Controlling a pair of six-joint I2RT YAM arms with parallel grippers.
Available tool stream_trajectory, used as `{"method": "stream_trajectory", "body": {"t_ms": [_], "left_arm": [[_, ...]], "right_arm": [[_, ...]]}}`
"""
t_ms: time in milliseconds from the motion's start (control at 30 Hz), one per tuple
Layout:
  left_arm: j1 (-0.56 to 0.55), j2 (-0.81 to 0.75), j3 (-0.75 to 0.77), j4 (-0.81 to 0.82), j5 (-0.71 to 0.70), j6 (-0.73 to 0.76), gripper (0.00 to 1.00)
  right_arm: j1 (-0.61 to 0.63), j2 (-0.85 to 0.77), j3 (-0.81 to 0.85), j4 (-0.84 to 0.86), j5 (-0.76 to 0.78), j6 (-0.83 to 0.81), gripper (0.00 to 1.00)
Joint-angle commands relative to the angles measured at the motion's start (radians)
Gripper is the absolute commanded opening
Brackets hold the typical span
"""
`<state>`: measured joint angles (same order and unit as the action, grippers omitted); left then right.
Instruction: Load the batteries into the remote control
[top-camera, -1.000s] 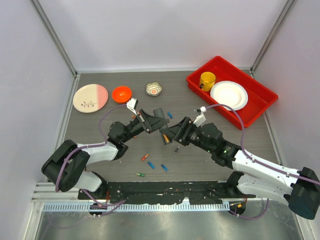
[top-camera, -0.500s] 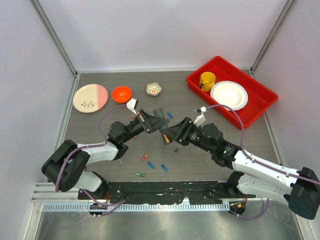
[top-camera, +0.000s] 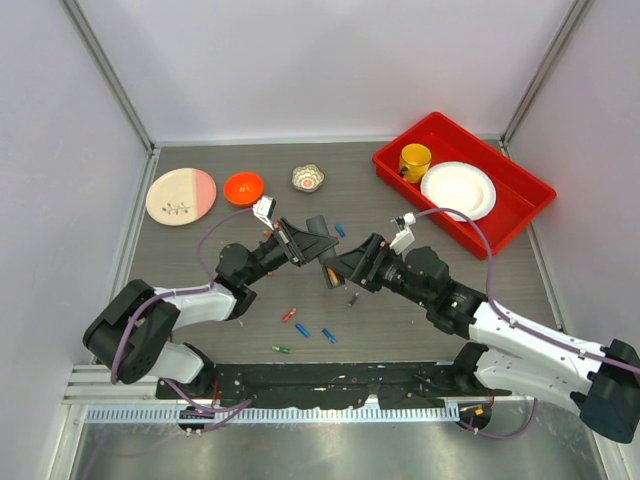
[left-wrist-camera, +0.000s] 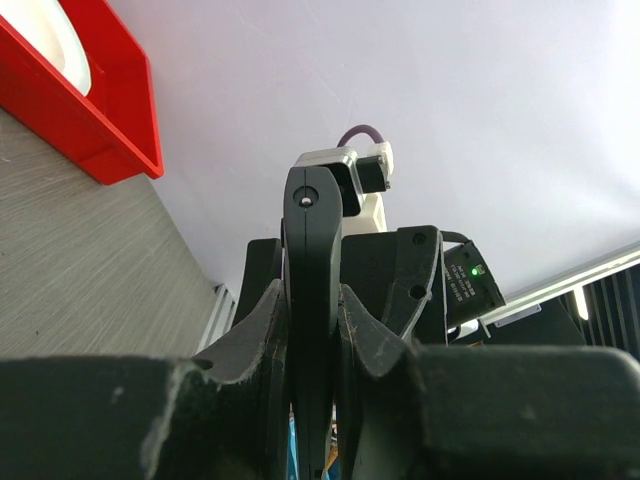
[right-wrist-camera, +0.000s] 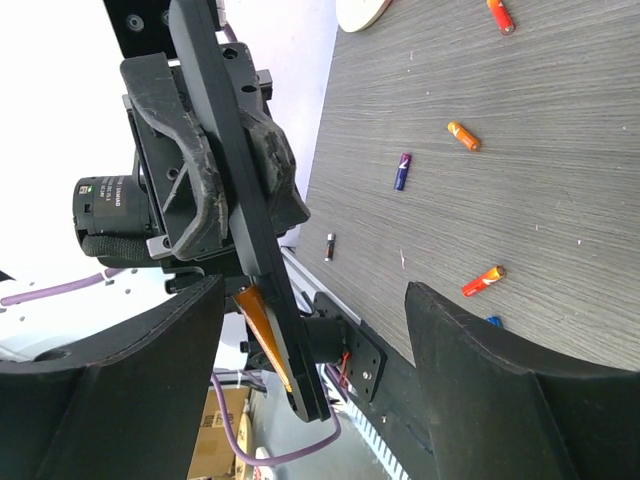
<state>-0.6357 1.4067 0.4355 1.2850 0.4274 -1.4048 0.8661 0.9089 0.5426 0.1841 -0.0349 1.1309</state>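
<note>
The slim black remote control (right-wrist-camera: 232, 170) is held on edge above the table, with my left gripper (top-camera: 308, 243) shut on it; in the left wrist view the remote control (left-wrist-camera: 312, 290) stands upright between both pads. An orange strip (right-wrist-camera: 262, 330) shows along its lower face. My right gripper (top-camera: 342, 268) faces it, open, its fingers (right-wrist-camera: 150, 400) on either side of the remote's free end without touching. Loose batteries lie on the table: an orange one (top-camera: 289, 314), two blue ones (top-camera: 302, 331) and a green one (top-camera: 281, 349). Another blue one (top-camera: 340, 229) lies behind the grippers.
A red tray (top-camera: 520, 215) at the back right holds a yellow cup (top-camera: 415, 158) and a white plate (top-camera: 458, 190). A pink-and-cream plate (top-camera: 181, 194), an orange bowl (top-camera: 243, 186) and a small patterned bowl (top-camera: 308, 178) stand at the back left.
</note>
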Motion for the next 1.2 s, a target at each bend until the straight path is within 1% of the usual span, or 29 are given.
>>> {"method": "stream_trajectory", "body": {"t_ms": [0,300,400,433,533,633,800,1033,1167], "left_arm": [[-0.001,-0.020,0.016,0.261,-0.013,0.018,0.00],[-0.001,-0.014,0.016,0.261,-0.012,0.020,0.00],[-0.001,-0.014,0.016,0.261,-0.018,0.021,0.00],[-0.001,-0.014,0.016,0.261,-0.019,0.021,0.00],[0.001,-0.009,0.014,0.261,-0.026,0.023,0.00],[0.001,-0.009,0.020,0.261,-0.026,0.018,0.00],[0.001,-0.021,0.031,0.261,-0.026,0.017,0.00],[0.001,-0.026,0.040,0.261,-0.024,0.010,0.00],[0.001,-0.025,0.043,0.261,-0.024,0.009,0.00]], "right_arm": [[-0.004,-0.030,0.053,-0.015,0.015,-0.031,0.78],[-0.004,-0.036,0.080,-0.052,0.021,-0.066,0.80],[-0.004,-0.053,0.115,-0.101,0.032,-0.112,0.82],[-0.006,-0.056,0.129,-0.151,0.076,-0.132,0.83],[-0.004,-0.071,0.183,-0.248,0.108,-0.207,0.84],[-0.004,-0.073,0.211,-0.296,0.116,-0.246,0.84],[-0.004,-0.085,0.171,-0.281,0.101,-0.227,0.83],[-0.004,-0.090,0.112,-0.232,0.056,-0.200,0.75],[-0.004,-0.081,0.102,-0.236,0.049,-0.200,0.74]]}}
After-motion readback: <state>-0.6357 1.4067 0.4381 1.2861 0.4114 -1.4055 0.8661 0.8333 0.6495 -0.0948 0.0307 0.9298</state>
